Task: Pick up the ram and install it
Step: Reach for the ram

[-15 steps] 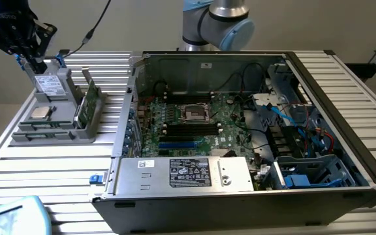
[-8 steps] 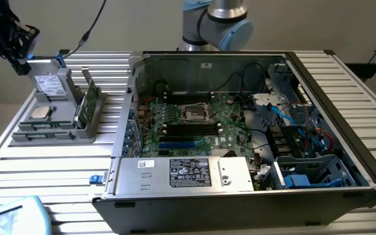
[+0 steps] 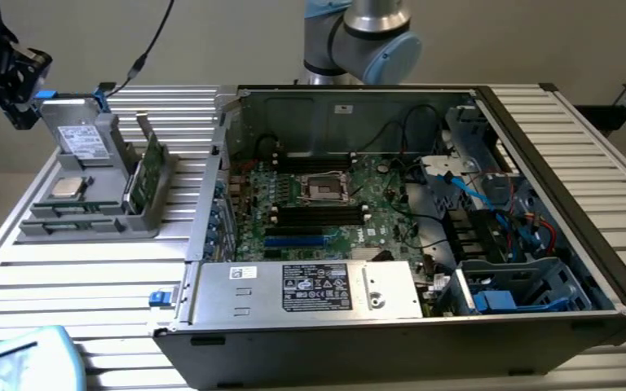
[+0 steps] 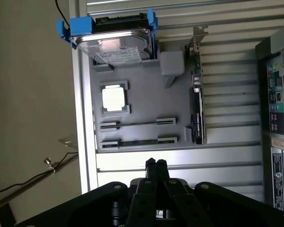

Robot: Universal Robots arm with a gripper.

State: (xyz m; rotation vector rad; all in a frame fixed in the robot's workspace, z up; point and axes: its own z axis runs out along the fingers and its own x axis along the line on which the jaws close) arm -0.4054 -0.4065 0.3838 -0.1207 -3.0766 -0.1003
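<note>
The ram [image 4: 138,142] is a long thin green stick lying on edge in a slot of the grey parts tray [image 4: 142,109], and it also shows near the tray's front [image 3: 74,221]. My gripper [image 4: 156,165] is shut with nothing between its fingers, and it hovers apart from the ram, off the tray's edge nearest that slot. In the exterior view my gripper [image 3: 17,114] hangs at the far left, above the table's corner beside the tray [image 3: 85,220]. The open computer case [image 3: 574,236] holds the motherboard with its black slots [image 3: 313,213].
On the tray sit a grey drive in a blue caddy [image 4: 116,45], a square silver processor [image 4: 113,98] and an upright green expansion card [image 4: 197,104]. A power supply [image 3: 313,289] fills the case's front. A cable [image 4: 33,177] hangs off the table's side.
</note>
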